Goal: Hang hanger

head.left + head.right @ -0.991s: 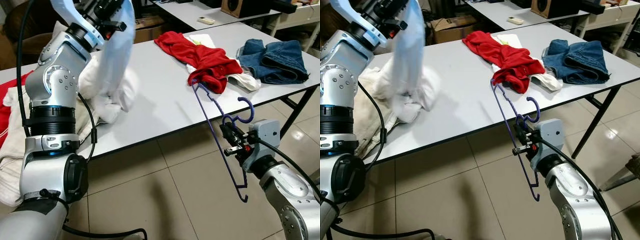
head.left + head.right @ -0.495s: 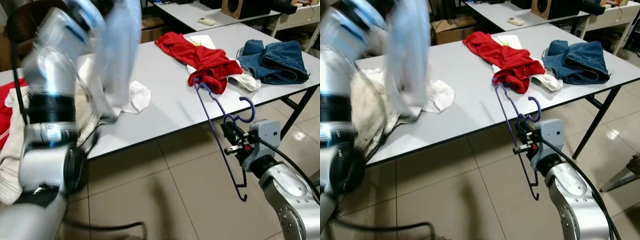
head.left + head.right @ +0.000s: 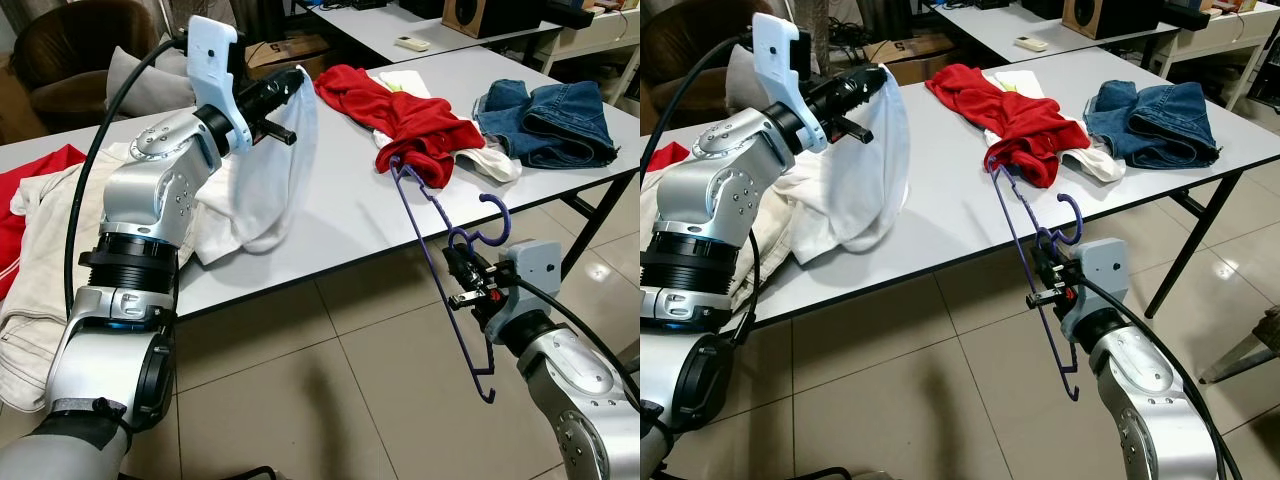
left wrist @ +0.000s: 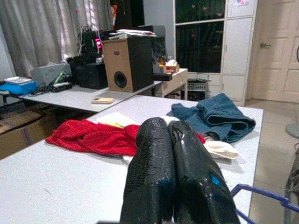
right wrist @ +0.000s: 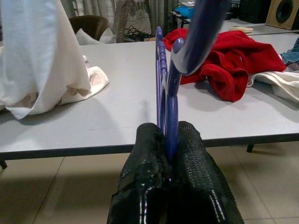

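Purple plastic makes up the one hanger, and the right gripper has its two black fingers pressed tight on it, just under the hook. It hangs tilted in the air in front of the tabletop, over the tiled floor. Its top end is up by the red cloth at the table edge; I cannot tell if they touch. The right arm is low, down below the table edge, and reaches toward the table. One white cloth hangs from the left gripper, which is pinched shut on its top edge. The left arm is bent at the elbow and lifted up over the tabletop, so the cloth droops down like a bag, with its bottom down by the table. Three more heaps of clothes lie on the tabletop: the red cloth in the middle, one pair of blue jeans at the far right, and a cream pile at the left end. One more small white piece lies between the red cloth and the jeans.
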`<state>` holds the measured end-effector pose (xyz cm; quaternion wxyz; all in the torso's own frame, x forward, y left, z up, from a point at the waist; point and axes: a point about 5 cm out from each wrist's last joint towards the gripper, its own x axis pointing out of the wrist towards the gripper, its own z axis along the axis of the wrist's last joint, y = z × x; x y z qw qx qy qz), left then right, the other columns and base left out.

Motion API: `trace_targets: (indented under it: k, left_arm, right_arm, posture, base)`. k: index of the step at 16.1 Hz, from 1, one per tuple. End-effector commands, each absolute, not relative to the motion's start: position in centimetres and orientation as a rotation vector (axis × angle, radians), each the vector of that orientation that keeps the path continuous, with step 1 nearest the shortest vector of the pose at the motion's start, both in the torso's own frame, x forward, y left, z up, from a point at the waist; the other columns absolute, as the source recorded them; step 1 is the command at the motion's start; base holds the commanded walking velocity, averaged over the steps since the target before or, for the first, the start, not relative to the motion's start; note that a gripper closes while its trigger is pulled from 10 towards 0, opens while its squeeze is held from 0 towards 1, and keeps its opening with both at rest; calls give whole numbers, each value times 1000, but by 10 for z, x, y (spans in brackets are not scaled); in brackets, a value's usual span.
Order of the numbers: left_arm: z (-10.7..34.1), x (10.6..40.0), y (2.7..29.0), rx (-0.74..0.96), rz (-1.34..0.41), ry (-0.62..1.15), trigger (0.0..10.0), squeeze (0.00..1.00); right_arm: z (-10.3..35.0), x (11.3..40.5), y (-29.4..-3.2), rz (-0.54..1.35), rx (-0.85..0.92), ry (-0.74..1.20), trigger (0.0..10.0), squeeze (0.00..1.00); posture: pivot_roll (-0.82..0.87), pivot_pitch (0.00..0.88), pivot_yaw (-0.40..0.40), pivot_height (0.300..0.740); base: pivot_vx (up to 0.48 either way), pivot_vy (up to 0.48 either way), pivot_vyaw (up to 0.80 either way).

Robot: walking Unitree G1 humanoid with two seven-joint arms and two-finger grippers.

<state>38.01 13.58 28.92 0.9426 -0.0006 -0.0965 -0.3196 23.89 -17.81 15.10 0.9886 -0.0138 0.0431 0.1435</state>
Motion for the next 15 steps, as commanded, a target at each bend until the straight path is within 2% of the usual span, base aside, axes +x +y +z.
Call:
trace_targets:
  k: [1, 3, 4, 11, 13, 14, 15]
  left_arm:
    - [301, 381, 143, 19, -616, -249, 0, 0]
    - [332, 383, 153, -101, -579, -355, 0, 0]
    - [338, 384, 159, -99, -568, -366, 0, 0]
    - [317, 390, 159, -23, -541, -299, 0, 0]
    - [303, 396, 159, 15, -479, -225, 0, 0]
    - [284, 405, 155, -22, -390, -149, 0, 0]
    - [274, 407, 149, -24, -388, -120, 4000, 0]
  right_arm:
    - [151, 239, -177, 293, -31, 76, 10000, 0]
    - [152, 239, -177, 292, -31, 75, 10000, 0]
    - [151, 239, -177, 291, -31, 76, 10000, 0]
    - [149, 238, -176, 287, -29, 78, 10000, 0]
    - [149, 239, -176, 280, -30, 78, 10000, 0]
    - [148, 241, -179, 254, -37, 83, 10000, 0]
    - [147, 242, -180, 237, -38, 87, 10000, 0]
  posture:
    - [-54, 0, 122, 740]
    - [-53, 0, 124, 740]
    - [-52, 0, 125, 740]
    - [-52, 0, 133, 740]
    - [-50, 0, 131, 740]
    - [-49, 0, 130, 740]
    - [-47, 0, 128, 740]
  base:
    - [0, 0, 0]
    - [0, 0, 0]
    - [0, 0, 0]
    - [0, 0, 0]
    - [0, 0, 0]
    - [0, 0, 0]
    - [0, 0, 0]
